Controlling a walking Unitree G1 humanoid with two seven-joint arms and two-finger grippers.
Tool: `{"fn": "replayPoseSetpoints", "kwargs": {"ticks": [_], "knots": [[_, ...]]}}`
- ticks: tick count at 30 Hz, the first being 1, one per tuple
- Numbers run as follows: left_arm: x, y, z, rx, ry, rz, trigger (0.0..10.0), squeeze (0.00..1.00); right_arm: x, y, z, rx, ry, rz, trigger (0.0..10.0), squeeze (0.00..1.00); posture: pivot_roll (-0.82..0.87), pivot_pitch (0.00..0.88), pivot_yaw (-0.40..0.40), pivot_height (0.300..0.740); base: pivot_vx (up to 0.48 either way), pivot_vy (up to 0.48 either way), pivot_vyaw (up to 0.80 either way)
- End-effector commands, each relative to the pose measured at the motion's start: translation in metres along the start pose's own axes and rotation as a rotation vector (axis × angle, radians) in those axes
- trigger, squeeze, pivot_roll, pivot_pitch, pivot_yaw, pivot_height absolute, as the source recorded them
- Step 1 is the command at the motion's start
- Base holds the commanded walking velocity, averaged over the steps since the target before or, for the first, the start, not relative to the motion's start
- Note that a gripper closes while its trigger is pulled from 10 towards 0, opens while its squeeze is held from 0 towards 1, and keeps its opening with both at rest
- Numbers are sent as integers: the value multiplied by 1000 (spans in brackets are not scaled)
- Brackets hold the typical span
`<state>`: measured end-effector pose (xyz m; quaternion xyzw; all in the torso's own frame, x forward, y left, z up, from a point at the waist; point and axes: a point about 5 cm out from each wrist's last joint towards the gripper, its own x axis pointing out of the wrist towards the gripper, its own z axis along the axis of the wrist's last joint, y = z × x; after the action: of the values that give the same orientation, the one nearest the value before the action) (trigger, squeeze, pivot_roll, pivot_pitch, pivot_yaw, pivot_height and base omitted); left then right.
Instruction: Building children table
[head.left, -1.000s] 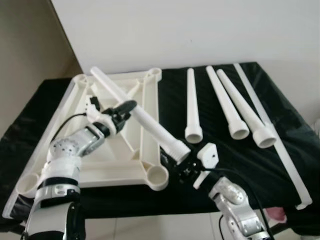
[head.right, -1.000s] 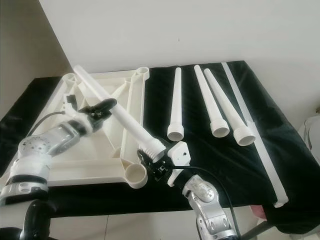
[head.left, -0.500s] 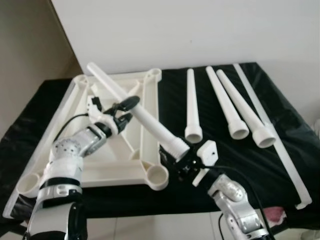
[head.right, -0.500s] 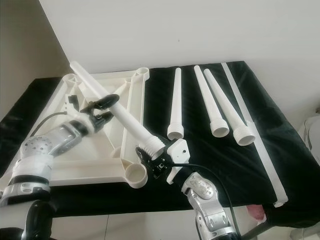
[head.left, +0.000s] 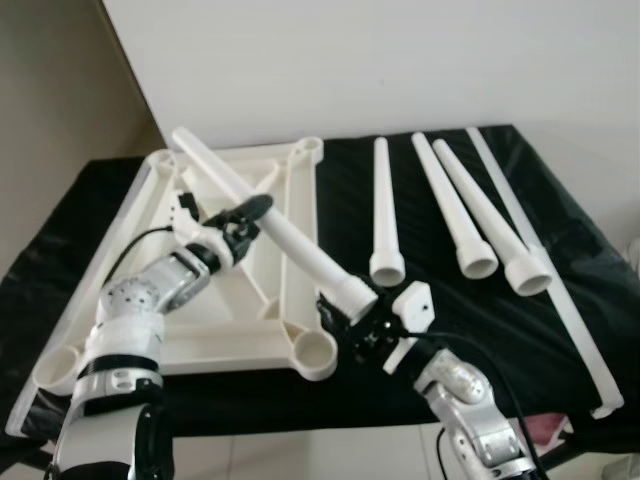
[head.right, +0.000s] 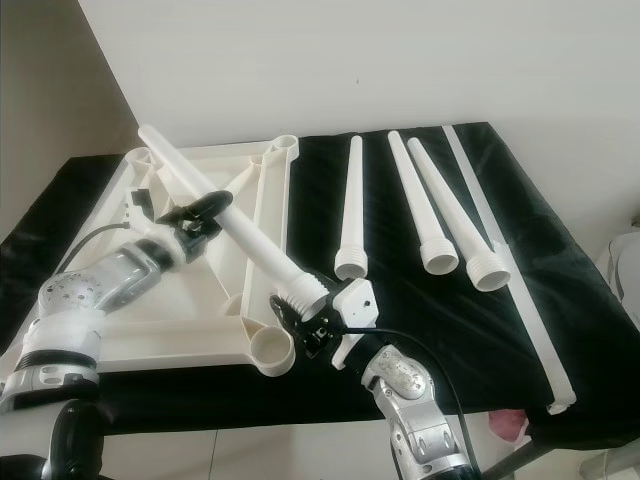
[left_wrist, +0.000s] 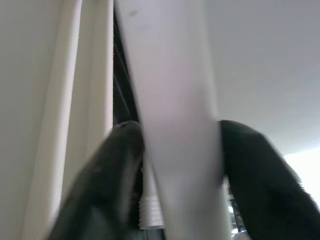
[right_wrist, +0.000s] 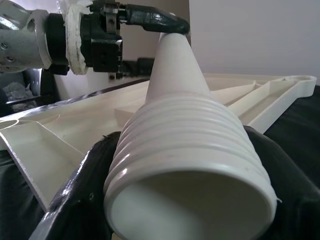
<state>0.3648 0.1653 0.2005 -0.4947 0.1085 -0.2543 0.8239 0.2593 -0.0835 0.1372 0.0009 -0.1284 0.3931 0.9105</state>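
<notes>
The white table top (head.left: 215, 345) lies upside down on the left of the black-covered table. One white table leg (head.left: 295, 240) is held slanted above it by both grippers. My left gripper (head.left: 252, 215) is shut on the leg's mid shaft, with a black finger (left_wrist: 105, 180) on each side of the leg (left_wrist: 175, 125). At the leg's wide threaded end (right_wrist: 190, 145), my right gripper (head.left: 352, 315) is shut around it. That end hangs just above and right of the near corner socket (head.left: 316, 352).
Three more white legs (head.left: 384, 215) (head.left: 452, 210) (head.left: 490, 222) lie side by side on the black cloth (head.left: 480, 340), wide ends toward me. A long white strip (head.left: 545, 270) lies along the right edge. A wall stands close behind the table.
The held leg has stayed almost in place with both grippers. Both grips are unchanged.
</notes>
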Motion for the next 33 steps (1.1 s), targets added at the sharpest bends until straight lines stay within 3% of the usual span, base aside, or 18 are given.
{"fn": "replayPoseSetpoints", "kwargs": {"ticks": [1,11,12,13,14,15,16,23,33], "knots": [[-7,-24,7,25,-16,-445,0,0,3,3,2,4,-16,18,10000,0,-107,26,134,740,0,0,0],[-3,-21,6,41,-3,-417,0,0,3,4,2,8,-17,24,10000,0,-112,21,132,740,0,0,0],[-1,-18,7,28,-9,-390,10000,0,3,3,2,8,-18,27,10000,0,-112,16,132,740,0,0,0],[-1,-18,7,28,-9,-390,10000,0,3,3,2,8,-18,27,10000,0,-112,16,132,740,0,0,0],[0,-17,9,7,-19,-389,10000,231,3,3,2,7,-18,28,10000,0,-112,14,132,740,0,0,0],[0,-17,10,-7,-27,-389,10000,231,3,3,2,7,-18,29,10000,0,-112,14,132,740,0,0,0],[0,-17,10,-4,-24,-400,10000,1000,4,3,2,6,-19,30,10000,0,-112,11,129,740,0,0,0],[-1,-18,9,30,-13,-404,10000,1000,6,3,4,7,-27,40,10000,0,-110,4,126,740,0,0,0],[-1,-19,17,9,-34,-425,10000,1000,5,5,2,14,-19,56,10000,0,-109,1,117,740,0,0,0]]}}
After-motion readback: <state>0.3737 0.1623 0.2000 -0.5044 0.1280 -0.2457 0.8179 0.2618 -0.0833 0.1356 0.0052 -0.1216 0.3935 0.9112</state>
